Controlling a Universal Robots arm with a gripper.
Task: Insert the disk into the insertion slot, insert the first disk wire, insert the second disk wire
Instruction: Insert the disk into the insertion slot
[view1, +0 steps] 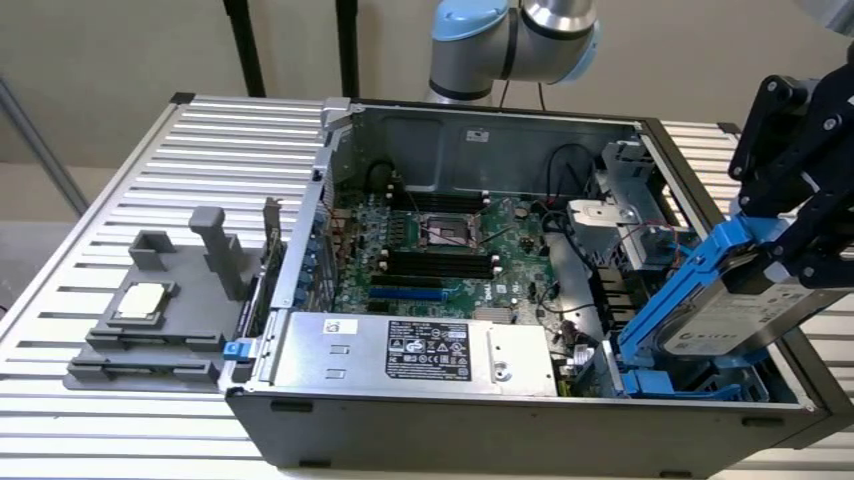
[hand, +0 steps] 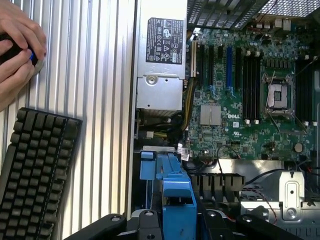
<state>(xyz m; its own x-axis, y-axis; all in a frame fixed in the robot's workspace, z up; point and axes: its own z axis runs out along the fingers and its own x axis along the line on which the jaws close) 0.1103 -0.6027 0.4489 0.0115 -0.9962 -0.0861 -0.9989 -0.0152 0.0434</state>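
The disk, silver-grey with a white label in a bright blue carrier frame, hangs tilted over the case's corner at the exterior view's right. My black gripper is shut on its upper end. Its lower end dips toward the insertion slot, a bay with blue tabs beside the power supply. In the wrist view the blue carrier sits between my gripper's black fingers, above the bay's blue edge. I cannot make out the disk wires among the cables.
The open computer case holds a green motherboard and a silver power-supply box. A grey fixture lies on the slatted table at the exterior view's left. The wrist view has a black keyboard and a person's hands.
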